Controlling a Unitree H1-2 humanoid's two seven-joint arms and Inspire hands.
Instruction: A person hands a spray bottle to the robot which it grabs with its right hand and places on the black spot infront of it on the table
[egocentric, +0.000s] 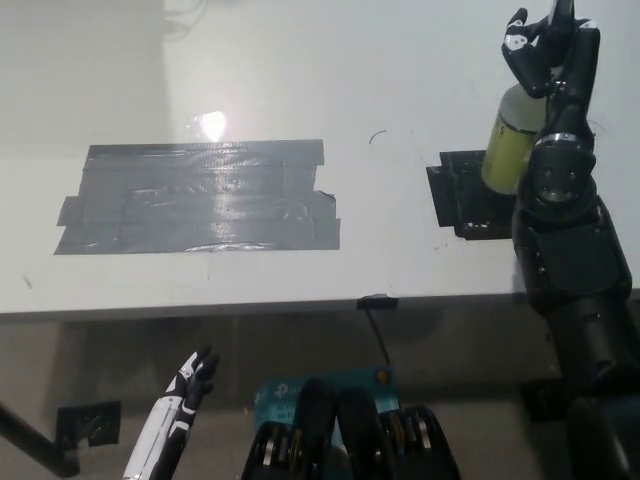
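Observation:
A pale yellow-green spray bottle (508, 140) leans slightly over the small black spot (462, 198) at the table's right side, its base on the spot's right part. My black right hand (542, 48) is at the bottle's top, fingers curled around the spray head, which they hide. The black forearm runs down in front of the bottle's right side. My white left hand (188, 388) rests below the table's front edge at the lower left, with nothing in it and its fingers apart.
A large patch of grey tape (200, 198) covers the middle left of the white table (400, 80). The table's front edge (300, 305) crosses the picture. A small black tab (377, 300) sits on that edge.

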